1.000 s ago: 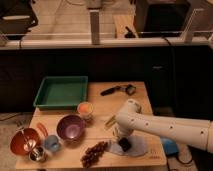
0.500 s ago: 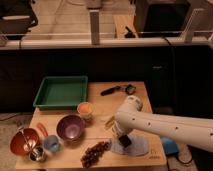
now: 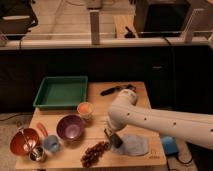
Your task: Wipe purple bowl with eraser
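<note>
Hand (image 3: 114,139) hangs low over the front of the wooden counter (image 3: 98,98), at the end of a thick white arm (image 3: 165,122) that comes in from 3 o'clock and bends down at its elbow. It is a small dark shape set against the near edge of a pale grey-blue cloth (image 3: 134,145), which lies flat on the counter and spreads away from it toward 4 o'clock. I cannot tell whether the hand is wide, narrow, or gripping something.

A bunch of dark grapes (image 3: 95,152) lies just beside the hand at 8 o'clock. The purple bowl (image 3: 70,127) stands upright between 9 and 10 o'clock of the hand, clear of it, with bare wood between the two; its mouth faces up. Touching or nearly touching the bowl's far rim, at about 10 o'clock of the hand, is a small orange cup (image 3: 85,108).

Farther out along the same line sits a green tray (image 3: 61,92) at the back left of the counter. At 12 o'clock, near the back edge, lies a dark utensil (image 3: 116,90). Beyond the purple bowl at 9 o'clock are a small bluish cup (image 3: 51,143), a red-brown bowl (image 3: 24,141) and a metal cup (image 3: 36,154) in the front left corner. A blue object (image 3: 169,145) is at 3 o'clock, by the counter's right edge.
</note>
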Motion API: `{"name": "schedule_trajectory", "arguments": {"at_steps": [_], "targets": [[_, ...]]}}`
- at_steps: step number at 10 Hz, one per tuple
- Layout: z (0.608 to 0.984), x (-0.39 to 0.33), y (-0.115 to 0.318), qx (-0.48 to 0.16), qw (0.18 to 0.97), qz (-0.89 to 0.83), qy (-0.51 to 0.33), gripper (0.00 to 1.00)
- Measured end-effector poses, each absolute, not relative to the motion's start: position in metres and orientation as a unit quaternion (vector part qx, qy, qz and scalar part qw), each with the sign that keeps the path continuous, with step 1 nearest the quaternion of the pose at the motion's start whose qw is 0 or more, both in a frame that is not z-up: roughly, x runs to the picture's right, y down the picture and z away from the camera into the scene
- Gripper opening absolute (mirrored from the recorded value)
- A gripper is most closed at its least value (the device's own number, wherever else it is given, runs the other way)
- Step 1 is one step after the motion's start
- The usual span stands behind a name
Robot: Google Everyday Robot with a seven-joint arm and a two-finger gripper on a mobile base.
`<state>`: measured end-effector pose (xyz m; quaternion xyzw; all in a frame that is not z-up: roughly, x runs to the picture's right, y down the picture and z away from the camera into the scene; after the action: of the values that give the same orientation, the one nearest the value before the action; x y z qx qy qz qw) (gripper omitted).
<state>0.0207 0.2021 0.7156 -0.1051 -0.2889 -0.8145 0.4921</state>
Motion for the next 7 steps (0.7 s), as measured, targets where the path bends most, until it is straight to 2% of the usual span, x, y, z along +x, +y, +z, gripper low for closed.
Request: {"name": "schedule_trajectory", "arguments": {"at_steps": [3,5,6,7], "targets": [[0.702,-0.032,0.200,-0.087,0.429,-0.847,-0.302,0.54],[0.702,-0.052,0.200,-0.090,0.397,-0.864,-0.298,0.66],[0.706,-0.054,0.201,-0.095,0.392,-0.866,-0.295,0.76],[0.711,-0.051,0.204,-0.100,0.398,-0.863,-0.295,0.80]]}}
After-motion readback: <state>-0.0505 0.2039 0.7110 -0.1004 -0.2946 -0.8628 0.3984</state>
